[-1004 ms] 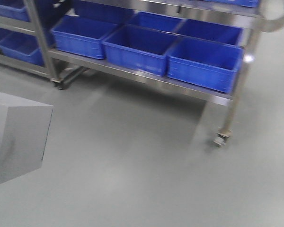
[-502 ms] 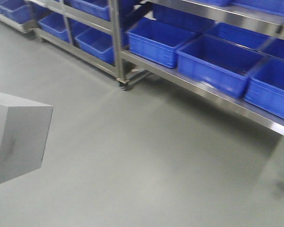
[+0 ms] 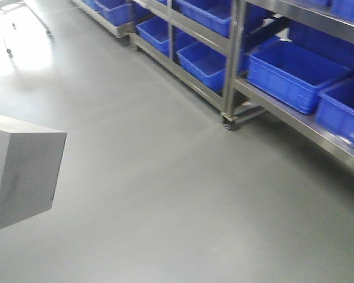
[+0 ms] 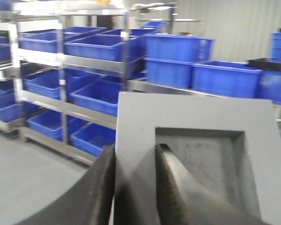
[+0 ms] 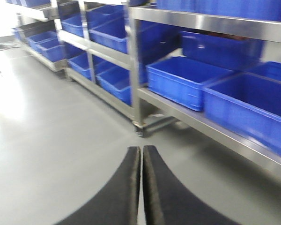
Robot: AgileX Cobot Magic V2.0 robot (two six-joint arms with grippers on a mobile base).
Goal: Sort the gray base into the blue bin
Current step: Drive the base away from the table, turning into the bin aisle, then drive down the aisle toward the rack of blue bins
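1. The gray base (image 4: 196,140) is a matte, flat-faced block with crisp edges. Its shallow square recess, scuffed on the bottom, faces the left wrist camera.
2. The left gripper (image 4: 136,157) is clamped on one wall of that block. One dark, curved finger (image 4: 96,192) lies against the outer face, and the other, ribbed along its inner edge, sits inside the recess. The jaws are parted only by the wall's thickness.
3. From the front, the block hangs above the floor (image 3: 165,194) at the picture's left edge, well apart from the racks.
4. The right gripper (image 5: 141,152) holds nothing. Its two smooth black fingers are pressed together, leaving only a hairline seam.
5. A blue bin (image 3: 277,85), glossy plastic with a rolled rim, sits at the front edge of a lower shelf. The shelf belongs to a stainless-steel rack (image 3: 232,59) that stands on a caster (image 3: 227,122), and more bins like it sit alongside.
6. The floor is smooth, gray and faintly reflective.
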